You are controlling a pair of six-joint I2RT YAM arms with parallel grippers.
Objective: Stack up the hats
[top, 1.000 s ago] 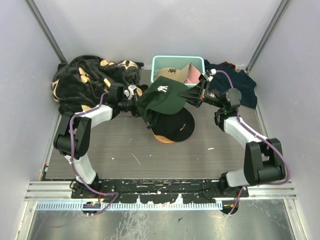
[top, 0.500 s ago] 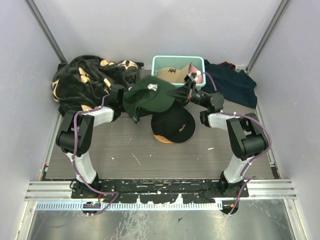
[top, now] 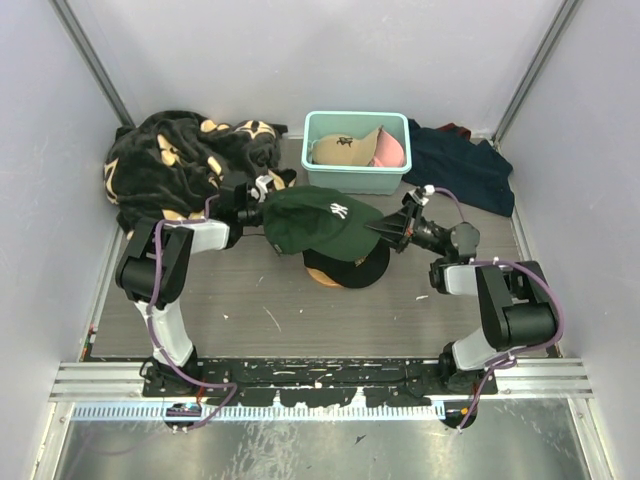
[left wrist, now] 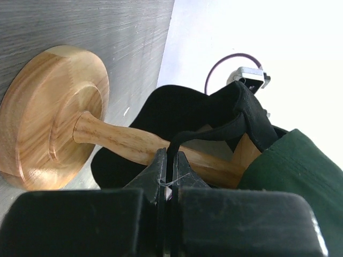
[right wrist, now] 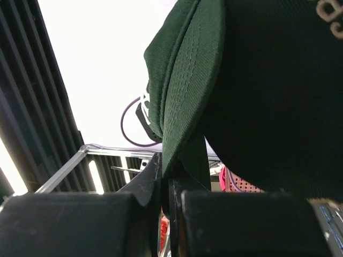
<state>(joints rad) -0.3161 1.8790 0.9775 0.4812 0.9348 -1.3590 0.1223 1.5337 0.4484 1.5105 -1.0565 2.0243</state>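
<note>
Hats are found in two places on the worktop (top: pixel 250 310). Nearest the arm bases, at the middle of the top view, a dark green hat (top: pixel 318 220) with a white logo is held up between both arms, with its brim pointed toward the right of the frame. The brim is pinched by the right fingers (top: pixel 388 228). In the right wrist view they are seen pressed together on the brim's stitched edge.

The left edge of the dark green hat is met by the left fingers (top: pixel 262 203). In the left wrist view these are seen closed on a thin dark strap (left wrist: pixel 203 131). Which hat the strap belongs to cannot be told from that view alone.

Just beyond the held hat's lower edge, and partly covered by it, a black hat (top: pixel 352 268) is carried on a wooden stand (top: pixel 325 277). The stand's round base is set on the worktop. Whether the dark green hat touches the black hat cannot be told.

Farther back, at the upper middle of the frame, a teal bin (top: pixel 350 181) is placed. A tan hat (top: pixel 340 148) and a pink hat (top: pixel 392 150) are lying in it side by side, the tan hat on the left.

At the upper left a black blanket (top: pixel 170 165) with tan marks is heaped. At the upper right a dark navy cloth (top: pixel 465 170) is laid just beside the bin.
</note>
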